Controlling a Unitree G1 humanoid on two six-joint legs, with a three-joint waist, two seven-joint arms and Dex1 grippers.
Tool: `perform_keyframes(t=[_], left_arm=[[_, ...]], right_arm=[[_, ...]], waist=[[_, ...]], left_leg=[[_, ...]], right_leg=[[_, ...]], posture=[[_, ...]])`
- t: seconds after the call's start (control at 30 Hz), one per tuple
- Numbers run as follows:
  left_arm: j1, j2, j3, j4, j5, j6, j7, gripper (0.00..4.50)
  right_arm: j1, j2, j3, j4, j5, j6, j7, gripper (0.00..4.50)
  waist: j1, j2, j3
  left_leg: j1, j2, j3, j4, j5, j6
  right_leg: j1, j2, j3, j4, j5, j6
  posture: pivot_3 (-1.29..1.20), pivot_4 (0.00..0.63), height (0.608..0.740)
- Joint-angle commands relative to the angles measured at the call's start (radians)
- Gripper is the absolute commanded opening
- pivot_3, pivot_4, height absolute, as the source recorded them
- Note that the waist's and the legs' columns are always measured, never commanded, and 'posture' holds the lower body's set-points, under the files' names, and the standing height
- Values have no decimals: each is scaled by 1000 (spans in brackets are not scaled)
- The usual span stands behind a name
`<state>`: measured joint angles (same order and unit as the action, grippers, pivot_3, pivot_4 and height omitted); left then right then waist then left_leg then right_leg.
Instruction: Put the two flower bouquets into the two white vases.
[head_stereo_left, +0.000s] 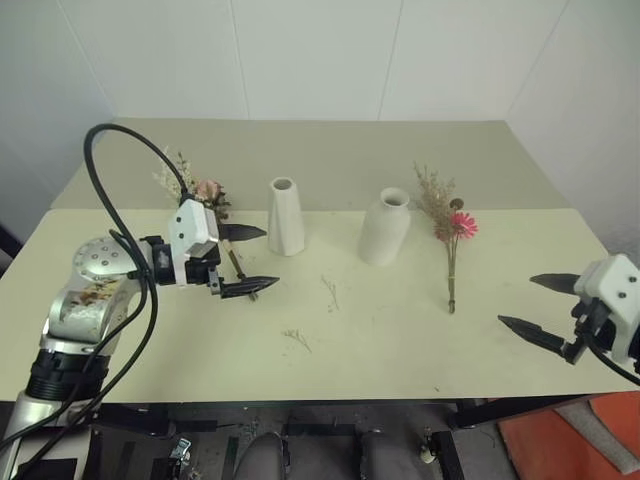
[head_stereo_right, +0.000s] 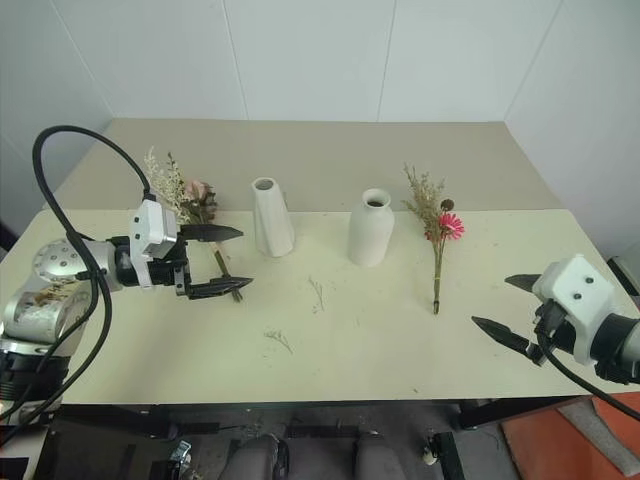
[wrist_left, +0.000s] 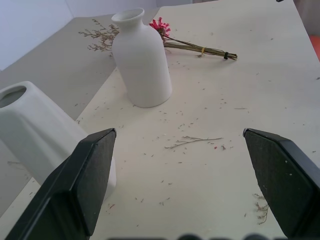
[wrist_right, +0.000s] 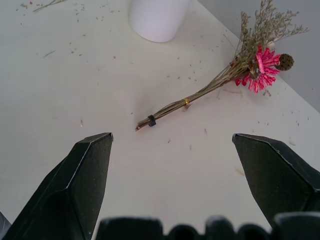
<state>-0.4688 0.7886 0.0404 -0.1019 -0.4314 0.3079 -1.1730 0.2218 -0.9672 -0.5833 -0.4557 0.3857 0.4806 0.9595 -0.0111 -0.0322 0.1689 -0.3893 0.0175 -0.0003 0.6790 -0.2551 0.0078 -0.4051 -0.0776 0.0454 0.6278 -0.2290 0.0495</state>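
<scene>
Head views show the rose bouquet (head_stereo_left: 205, 195) lying by the empty, wide-open left gripper (head_stereo_left: 246, 260), while the right wrist view shows the daisy bouquet (wrist_right: 235, 75) on the desk (wrist_right: 100, 90) before the empty, wide-open right gripper (wrist_right: 172, 145), vases (head_stereo_left: 285, 217) between.

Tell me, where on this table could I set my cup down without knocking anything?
The table's near edge is bare, between the left gripper and right gripper, apart from twig scraps. The far half behind the tall vase and round vase is also free. It's crowded around the rose bouquet and daisy bouquet.

Left gripper (head_stereo_left: 246, 260) and right gripper (head_stereo_left: 535, 305): jaws wide apart, empty.
</scene>
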Motion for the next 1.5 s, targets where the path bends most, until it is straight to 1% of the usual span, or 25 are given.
perform_keyframes(t=[0.03,0.17,0.33,0.4,0.5,0.6,0.67,0.73,0.8,0.9,1.0,1.17,1.3,1.37,1.43,1.5], left_arm=[[9,45,38,-32,-7,7,-11,4442],[34,88,46,-48,-6,15,-15,4442],[59,110,73,-74,-13,24,2,4442],[60,104,76,-81,-18,21,8,4442],[29,61,41,-72,-1,0,29,4442],[-44,-14,-32,-68,18,-5,44,4442],[-97,-65,-88,-76,30,-4,39,4442],[-146,-116,-142,-62,51,-7,41,4442],[-176,-143,-193,-34,103,-26,41,4442],[-197,-160,-249,9,185,-68,57,4442],[-191,-163,-265,8,186,-83,27,4442],[-170,-169,-257,-6,179,-87,12,4442],[-141,-154,-259,-18,195,-99,1,4442],[-130,-150,-252,-19,215,-100,21,4500],[-122,-148,-247,-24,222,-97,35,4500],[-114,-145,-245,-32,223,-95,38,4500]], right_arm=[[2,-8,-60,-18,-1,-13,2,4500],[10,-12,-58,-3,-10,-24,14,4500],[10,-11,-46,13,-19,-34,21,4500],[-27,-14,-21,25,-12,-14,1,4500],[-126,-17,67,61,-8,67,-58,4500],[-242,-6,195,98,-29,177,-132,4500],[-333,26,268,118,-40,261,-208,4500],[-445,80,322,145,-41,372,-295,4500],[-545,135,368,172,-54,475,-379,4500],[-670,193,447,238,-116,586,-494,4500],[-782,255,479,343,-133,655,-549,4500],[-904,341,520,520,-164,656,-594,4500],[-980,373,540,658,-190,629,-611,4500],[-1016,387,540,733,-206,600,-626,4112],[-1042,396,541,775,-213,589,-631,3601],[-1057,399,551,787,-214,590,-618,2869]], waist=[[-3,0,0],[-3,0,0],[0,0,0],[0,0,0],[-3,0,0],[-2,0,0],[0,0,0],[0,0,0],[-1,0,0],[-7,1,0],[-7,1,0],[-3,1,-1],[-3,2,-1],[-3,2,-1],[-3,2,-1],[-4,2,-1]], left_leg=[[0,0,0,0,0,0],[0,0,0,0,0,0],[0,0,0,0,0,0],[0,0,0,0,0,0],[1,0,0,0,0,0],[1,0,0,1,0,0],[0,0,0,1,0,0],[-1,-1,0,1,0,0],[-1,-1,0,1,0,0],[-2,-1,0,1,0,0],[-3,-1,0,0,0,0],[-15,-1,0,1,0,0],[-17,-1,0,1,1,0],[-17,-1,0,1,1,0],[-17,-1,0,1,1,0],[-17,-1,0,1,1,0]], right_leg=[[0,0,0,0,0,0],[0,0,0,0,0,0],[0,0,0,0,0,0],[0,0,0,0,0,0],[1,0,0,0,0,0],[1,0,0,1,0,0],[0,0,0,1,0,0],[0,0,0,1,0,0],[-1,0,0,0,0,0],[-2,0,1,0,0,0],[-4,0,1,0,0,-1],[-17,0,1,4,1,-1],[-18,0,1,4,1,0],[-18,-1,1,4,1,0],[-18,0,1,4,1,0],[-18,0,1,4,1,0]], posture=[[0,150,740],[0,150,740],[0,150,740],[0,150,740],[0,150,740],[0,150,740],[0,150,740],[0,150,740],[0,150,740],[0,150,740],[0,150,740],[0,150,740],[0,150,740],[0,150,740],[0,150,740],[0,150,740]])
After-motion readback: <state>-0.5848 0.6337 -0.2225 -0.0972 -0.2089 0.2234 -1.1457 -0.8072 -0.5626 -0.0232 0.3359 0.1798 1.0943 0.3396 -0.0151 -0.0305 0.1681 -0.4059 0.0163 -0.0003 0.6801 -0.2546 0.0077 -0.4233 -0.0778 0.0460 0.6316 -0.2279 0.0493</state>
